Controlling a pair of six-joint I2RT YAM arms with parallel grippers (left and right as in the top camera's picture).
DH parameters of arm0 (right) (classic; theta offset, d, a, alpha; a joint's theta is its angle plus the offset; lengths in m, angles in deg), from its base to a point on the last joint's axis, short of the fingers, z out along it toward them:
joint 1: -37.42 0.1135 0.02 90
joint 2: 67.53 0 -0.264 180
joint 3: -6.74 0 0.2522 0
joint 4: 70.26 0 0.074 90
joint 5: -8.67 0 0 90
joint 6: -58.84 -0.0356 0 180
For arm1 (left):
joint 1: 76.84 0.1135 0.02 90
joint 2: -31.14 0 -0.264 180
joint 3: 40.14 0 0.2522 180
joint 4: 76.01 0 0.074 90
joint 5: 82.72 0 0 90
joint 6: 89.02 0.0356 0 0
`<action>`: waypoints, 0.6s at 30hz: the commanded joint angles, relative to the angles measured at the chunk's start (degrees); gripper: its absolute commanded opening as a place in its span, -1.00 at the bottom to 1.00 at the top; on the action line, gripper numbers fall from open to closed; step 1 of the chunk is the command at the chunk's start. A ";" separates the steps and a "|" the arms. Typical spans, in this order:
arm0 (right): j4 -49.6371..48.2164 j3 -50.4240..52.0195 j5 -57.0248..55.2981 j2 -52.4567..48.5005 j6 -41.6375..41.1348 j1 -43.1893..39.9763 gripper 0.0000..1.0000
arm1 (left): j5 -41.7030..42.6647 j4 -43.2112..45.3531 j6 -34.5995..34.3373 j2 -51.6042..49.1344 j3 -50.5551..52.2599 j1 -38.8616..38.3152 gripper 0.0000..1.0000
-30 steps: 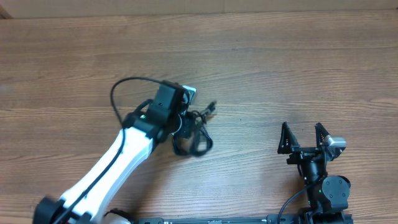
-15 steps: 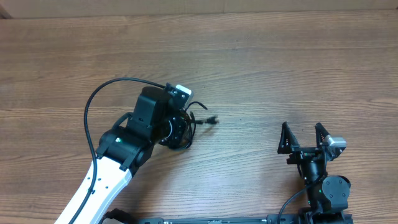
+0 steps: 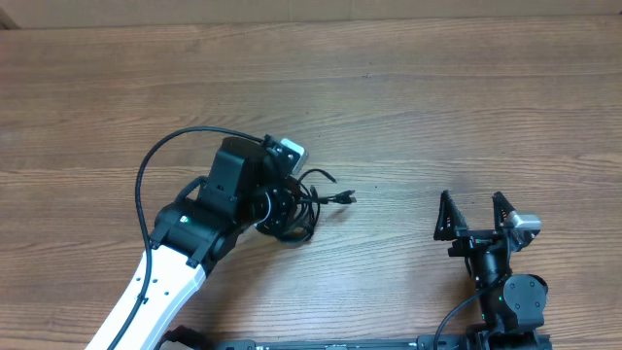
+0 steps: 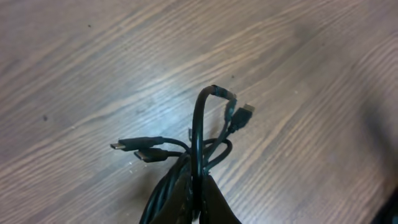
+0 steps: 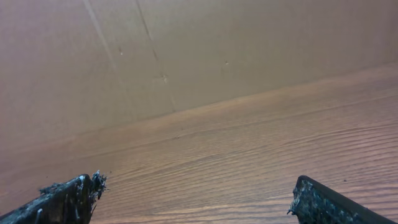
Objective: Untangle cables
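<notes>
The worktop [image 3: 437, 87] is a brown board with long, fine wood grain. The left hand [image 3: 280, 206] is closed tight on the cables [image 3: 316, 199], a small knot of thin, smooth, black cords a little left of the worktop's middle. From above, loose loops come out of the knot to the right, and one cord ends in a small plug [image 3: 347, 197] that points away from the hand.

In the left wrist view the dark fingers [image 4: 214, 208] pinch the bundle [image 4: 198, 155] from both sides. One cord rises from the grip in a narrow arch with a sharp bend at the top. A flat plug [image 4: 244, 115] stands to its right, and two slim plugs [image 4: 134, 148] stick out to the left. Whether the cables touch the wood I cannot tell.

The right hand [image 3: 472, 197] is open wide and holds nothing. It sits near the front right edge, well apart from the cables. Its two black fingers [image 5: 68, 198] are pointed, with rough, frayed-looking tips.
</notes>
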 commanded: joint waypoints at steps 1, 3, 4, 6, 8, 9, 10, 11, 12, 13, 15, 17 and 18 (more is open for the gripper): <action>-0.11 0.57 -0.55 0.57 -0.02 -0.02 1.00 | 2.19 -0.68 0.13 0.98 -1.55 -0.33 -0.91; -0.11 0.57 -0.55 0.57 -0.02 -0.02 1.00 | 2.16 -1.40 -0.09 0.57 -1.55 -0.33 -0.75; -0.11 0.57 -0.55 0.57 -0.02 -0.02 1.00 | 2.16 -1.79 -0.22 0.31 -1.53 -0.33 -0.55; -0.11 0.57 -0.55 0.57 -0.02 -0.02 1.00 | 2.16 -2.40 -0.22 -0.26 -1.53 -0.33 0.61; -0.11 0.57 -0.55 0.57 -0.02 -0.02 1.00 | 2.16 -2.84 -0.22 -1.07 -1.53 -0.31 0.99; -0.11 0.57 -0.55 0.57 -0.02 -0.02 1.00 | 2.16 -2.99 -0.24 -1.62 -1.53 -0.33 0.99; -0.11 0.57 -0.55 0.57 -0.02 -0.02 1.00 | 2.16 -3.04 -0.22 -2.14 -1.53 -0.31 0.99; -0.11 0.57 -0.55 0.57 -0.02 -0.02 1.00 | 2.16 -3.02 -0.24 -2.91 -1.53 -0.31 0.99; -0.11 0.57 -0.55 0.57 -0.02 -0.02 1.00 | 2.16 -3.02 -0.24 -3.52 -1.53 -0.33 0.99; -0.11 0.57 -0.55 0.57 -0.02 -0.02 1.00 | 2.16 -3.08 -0.24 -4.13 -1.53 -0.33 0.99; -0.11 0.57 -0.55 0.57 -0.02 -0.02 1.00 | 2.19 -3.43 -0.28 -5.42 -1.53 -0.33 0.99; -0.11 0.57 -0.55 0.57 -0.02 -0.02 1.00 | 2.16 -3.67 -0.42 -6.78 -1.53 -0.33 0.99; -0.11 0.57 -0.55 0.57 -0.02 -0.02 1.00 | 2.16 -3.65 -0.39 -7.56 -1.53 -0.33 0.99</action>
